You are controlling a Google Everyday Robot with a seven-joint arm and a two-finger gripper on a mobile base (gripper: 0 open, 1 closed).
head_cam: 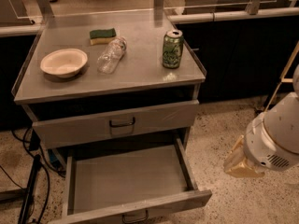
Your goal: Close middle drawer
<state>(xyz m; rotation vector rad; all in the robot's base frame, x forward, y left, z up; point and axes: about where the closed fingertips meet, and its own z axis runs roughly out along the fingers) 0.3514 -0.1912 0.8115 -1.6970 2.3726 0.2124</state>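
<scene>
The middle drawer (131,178) is pulled far out at the bottom of the grey metal cabinet. It is a long, shallow, empty tray with a narrow front panel (140,208) and a small dark handle (135,216) at the centre. My gripper (241,164) is the pale yellowish end of the white arm (275,139). It hangs at the right, above the speckled floor. It is to the right of the drawer's front corner and not touching it.
Above the open drawer is a taller-fronted drawer (119,122), slightly out. The cabinet top (145,64) holds a white bowl (64,62), a clear plastic bottle (111,55), a green can (172,49) and a green-yellow sponge (103,35). Cables (28,185) lie on the floor at left.
</scene>
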